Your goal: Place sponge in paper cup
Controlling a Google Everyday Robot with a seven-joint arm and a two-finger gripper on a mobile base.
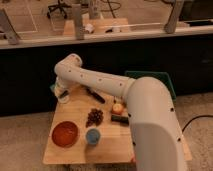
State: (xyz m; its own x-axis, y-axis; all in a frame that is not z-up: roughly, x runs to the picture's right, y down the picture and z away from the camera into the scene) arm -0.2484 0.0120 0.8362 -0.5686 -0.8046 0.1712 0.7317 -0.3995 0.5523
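Tool hung at the far left corner of the wooden counter, at the end of the white arm; impossible to tell how far open, or whether gripping the sponge. Right beneath it, touching or nearly so, stood the paper cup. Nearer the camera, right of the tool: red bowl, blue cup, dark grapes. Sponge not made out.

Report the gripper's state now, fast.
Gripper: at the far left corner of the wooden table, right over the paper cup; open or closed cannot be told, and no sponge is visible.
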